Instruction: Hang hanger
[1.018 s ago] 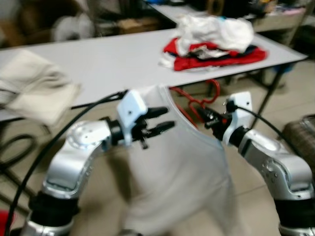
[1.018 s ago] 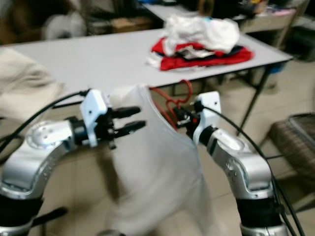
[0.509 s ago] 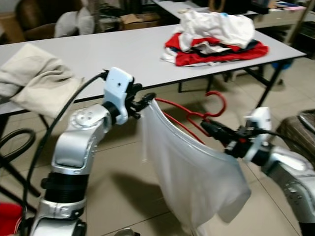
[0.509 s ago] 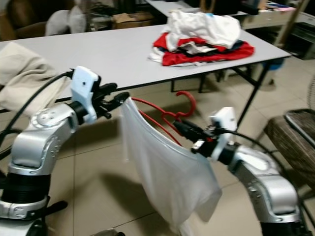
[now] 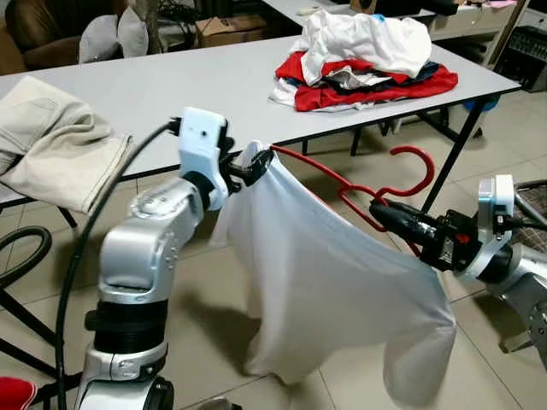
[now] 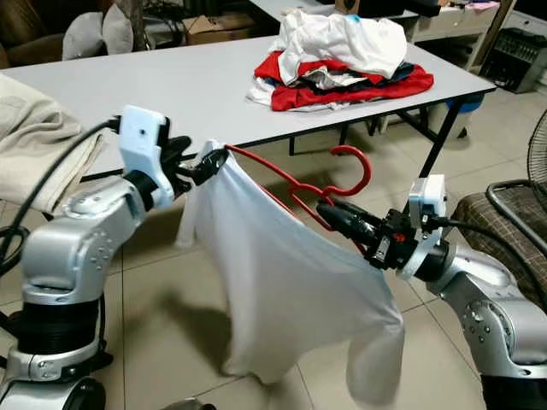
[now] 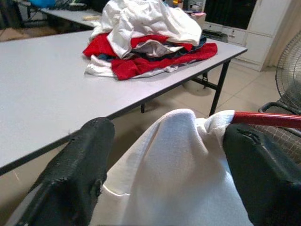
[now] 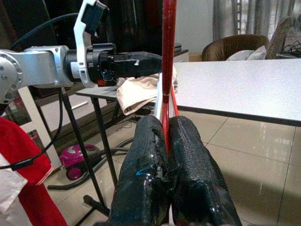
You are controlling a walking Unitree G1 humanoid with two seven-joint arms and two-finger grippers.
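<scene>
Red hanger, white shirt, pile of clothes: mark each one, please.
red hanger (image 5: pixel 414 155), left eye view, on its hook.
white shirt (image 5: pixel 329 286), left eye view, mid-fabric.
pile of clothes (image 6: pixel 342 53), right eye view, white top garment.

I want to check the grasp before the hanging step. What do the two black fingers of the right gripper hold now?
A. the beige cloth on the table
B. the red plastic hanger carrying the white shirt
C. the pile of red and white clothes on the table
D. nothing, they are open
B: the right gripper is pinched shut on the red plastic hanger, below its hook, with the white shirt draped over it.
</scene>
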